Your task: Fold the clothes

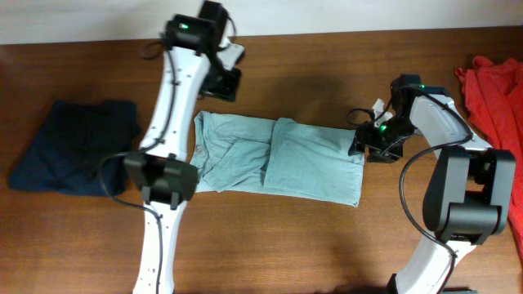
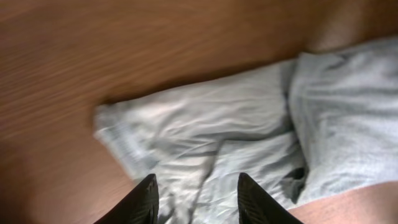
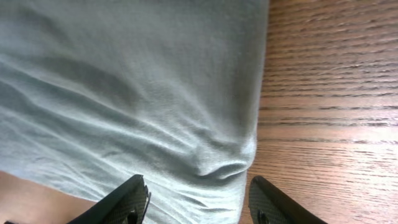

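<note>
The pale grey-blue T-shirt lies folded into a long band across the middle of the table, a flap doubled over its right half. At the shirt's far left corner my left gripper hovers open; in its wrist view the fingertips stand apart above the rumpled cloth, holding nothing. My right gripper is open at the shirt's right edge; its fingertips straddle a puckered corner of fabric without pinching it. A dark navy garment lies at the left, a red-orange one at the right.
The brown wooden table carries everything. The left arm's white links run from the front edge up past the shirt's left end. The right arm's base stands near the front right, close to the red-orange garment.
</note>
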